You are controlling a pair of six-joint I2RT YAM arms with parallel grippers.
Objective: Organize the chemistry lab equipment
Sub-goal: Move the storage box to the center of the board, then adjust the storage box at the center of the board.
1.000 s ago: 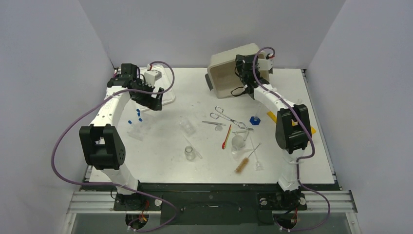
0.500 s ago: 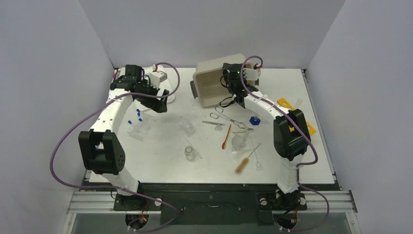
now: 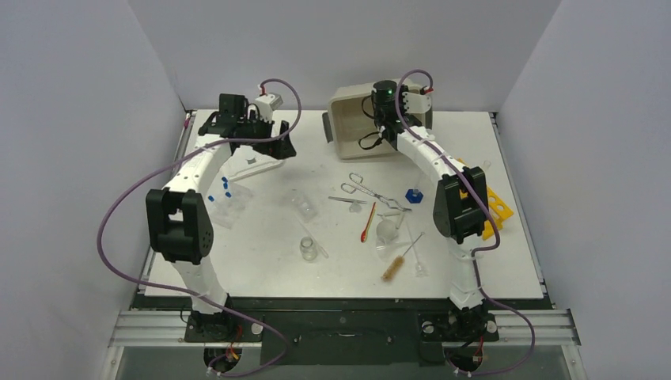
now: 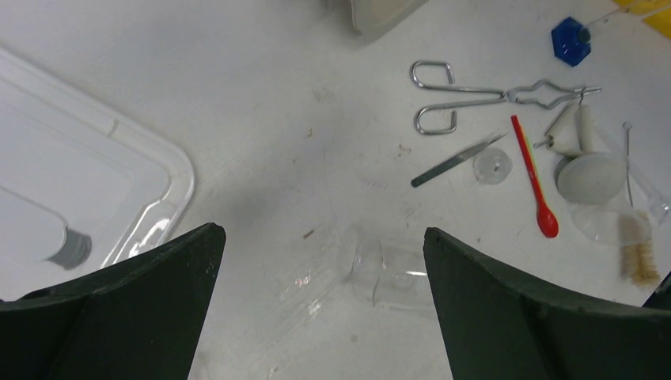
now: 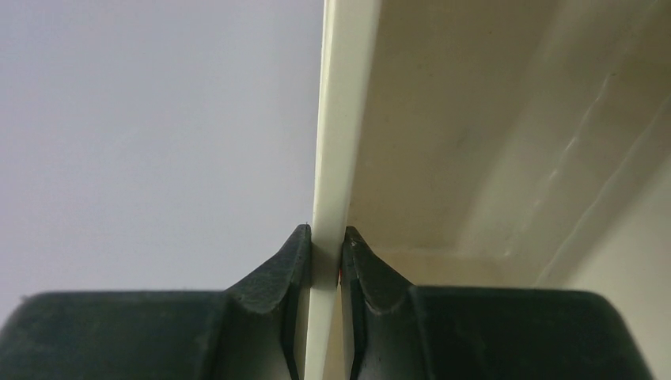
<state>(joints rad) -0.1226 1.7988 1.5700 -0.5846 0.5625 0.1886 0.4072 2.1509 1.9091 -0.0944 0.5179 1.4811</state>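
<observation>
The lab items lie loose on the table: metal forceps [image 3: 364, 188], tweezers [image 3: 346, 200], a green-and-red spatula [image 3: 369, 222], a brown-bristled brush [image 3: 399, 260], an upright glass beaker [image 3: 307, 248], a clear beaker on its side [image 3: 304, 206] and blue-capped tubes [image 3: 224, 186]. My left gripper [image 3: 277, 147] is open and empty above the table at the back left. In its wrist view [image 4: 318, 233] the lying beaker [image 4: 388, 269] shows between the fingers, well below them. My right gripper [image 3: 388, 119] is shut on the wall [image 5: 336, 119] of the beige tub [image 3: 352, 127], which it holds tilted at the back.
A white lid [image 4: 95, 158] lies at the back left, beside the left gripper. A blue hexagonal cap [image 3: 413, 195] and a yellow rack [image 3: 492, 202] lie on the right. A round white piece [image 4: 589, 176] lies by the spatula.
The left gripper has swung right and toward the back, off the lid. The right gripper has carried the tub left, then back a little toward the rear wall.
</observation>
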